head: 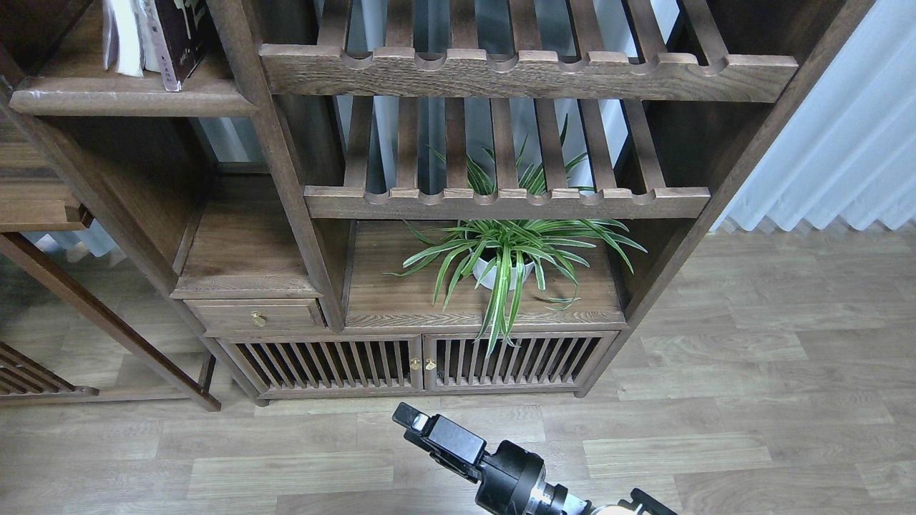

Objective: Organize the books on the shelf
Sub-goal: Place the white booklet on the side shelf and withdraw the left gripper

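My gripper [409, 419], black, lower centre of frame: end-on and dark, so I cannot tell how its fingers stand; it carries nothing visible and hangs low over the floor, likely parked clear of the shelving. My other gripper: out of frame.

Dark maroon paperback with white characters [182, 32], upper left: upright, touching a pale white paperback [123, 39] on its left.

Solid dark-brown wooden shelf board with rounded lip [129, 100]: bears both.

Red book: unseen.

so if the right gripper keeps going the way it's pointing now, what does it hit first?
The right gripper points up-left in the head view, toward the slatted cabinet doors at the shelf unit's base. Nothing shows between them but bare floor, so likely the doors, or the floor first if it's angled down; depth is unclear.
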Controlling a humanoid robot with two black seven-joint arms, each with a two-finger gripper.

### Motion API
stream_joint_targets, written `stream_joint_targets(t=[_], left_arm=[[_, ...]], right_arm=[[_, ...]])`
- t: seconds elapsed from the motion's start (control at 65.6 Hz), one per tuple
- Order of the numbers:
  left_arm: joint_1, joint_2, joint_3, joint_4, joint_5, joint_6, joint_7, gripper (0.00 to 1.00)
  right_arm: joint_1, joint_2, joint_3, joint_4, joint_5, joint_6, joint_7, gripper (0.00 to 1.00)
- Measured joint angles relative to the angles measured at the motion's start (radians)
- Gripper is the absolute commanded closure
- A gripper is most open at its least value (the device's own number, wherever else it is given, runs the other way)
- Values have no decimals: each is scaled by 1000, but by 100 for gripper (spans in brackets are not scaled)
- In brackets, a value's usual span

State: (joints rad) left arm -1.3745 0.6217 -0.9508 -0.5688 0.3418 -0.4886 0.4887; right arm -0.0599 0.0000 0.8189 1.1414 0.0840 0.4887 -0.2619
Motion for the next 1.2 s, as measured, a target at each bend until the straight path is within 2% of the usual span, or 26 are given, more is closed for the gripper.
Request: stream_joint_targets(t=[0.213, 0.381, 0.549, 0.625, 0.64, 0.945, 1.205], left_arm=[[124, 96, -40, -166, -57, 0, 0, 46], [269, 167, -74, -329, -149, 0, 0, 45], [422, 204, -139, -440, -226, 0, 0, 45], [494, 206, -185, -480, -232, 0, 0, 45], [546, 207, -215, -510, -234, 0, 0, 45], [798, 176, -369, -633, -229, 0, 0, 45], [1000, 67, -462, -722, -228, 0, 0, 45]], right_arm=[[0, 0, 17, 2, 4, 0, 2, 0], [1, 0, 29, 7, 6, 0, 2, 1], [2, 0, 39, 13, 7, 0, 1, 1], [2, 0, 48, 16, 9, 0, 1, 1], [2, 0, 53, 17, 10, 0, 1, 1], [2, 0, 72, 36, 14, 0, 33, 1], [10, 0, 79, 38, 14, 0, 39, 0]])
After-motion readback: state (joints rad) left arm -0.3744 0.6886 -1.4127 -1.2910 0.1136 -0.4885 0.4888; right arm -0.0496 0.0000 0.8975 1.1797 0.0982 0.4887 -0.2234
